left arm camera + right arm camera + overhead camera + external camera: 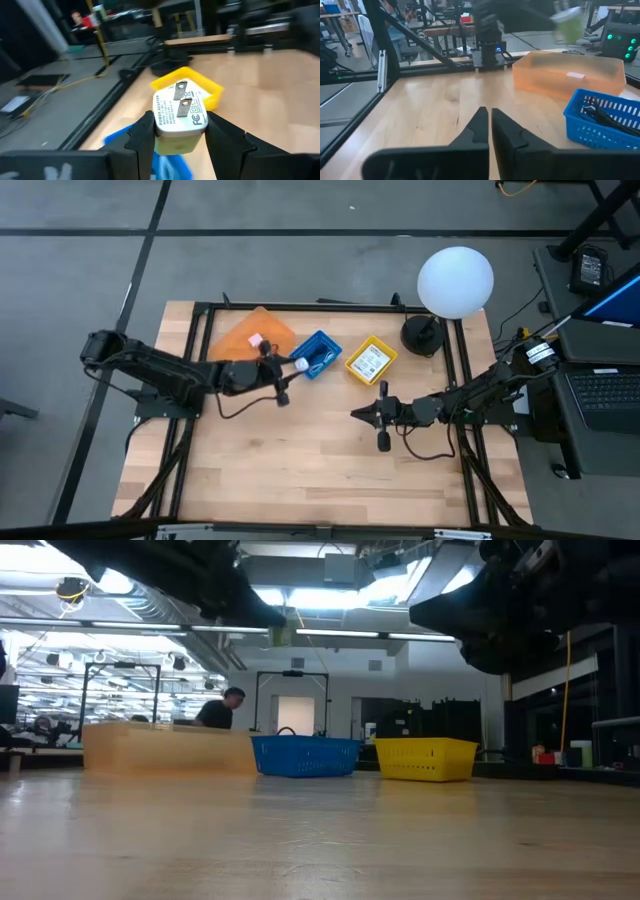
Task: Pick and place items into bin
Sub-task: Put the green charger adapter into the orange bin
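Left hand (177, 131) is clamped on a white power adapter (179, 116), a blocky plug with two metal prongs and printed text on its face. Seen from above, this hand (290, 367) hangs over the near edge of the blue bin (317, 354), with the adapter (299, 363) showing as a small white spot at the fingertips. A black cable already lies coiled in the blue bin (600, 119). Just to one side sits a yellow bin (371, 361) holding a white printed packet (368, 361), and on the other side an orange tray (252, 335) with a small pink block (255, 339) in it.

Right hand (357, 415) hovers above bare desk (300, 470), well apart from the bins, its fingers (481, 125) pressed together on nothing.

Risks, as judgement. The adapter seems pinched only across its lower body, so it could twist or slip out. The hand appears to sit near the blue bin's rim rather than over its middle, so a release now might drop the adapter on the rim and send it bouncing onto the desk. The yellow bin lies close ahead in the wrist view, so a small overshoot could land the adapter in the wrong container. Lowering too far could push the light basket aside or snag the coiled cable. The two arms are near each other across the middle of the desk, so a careless move by either could bring them together.
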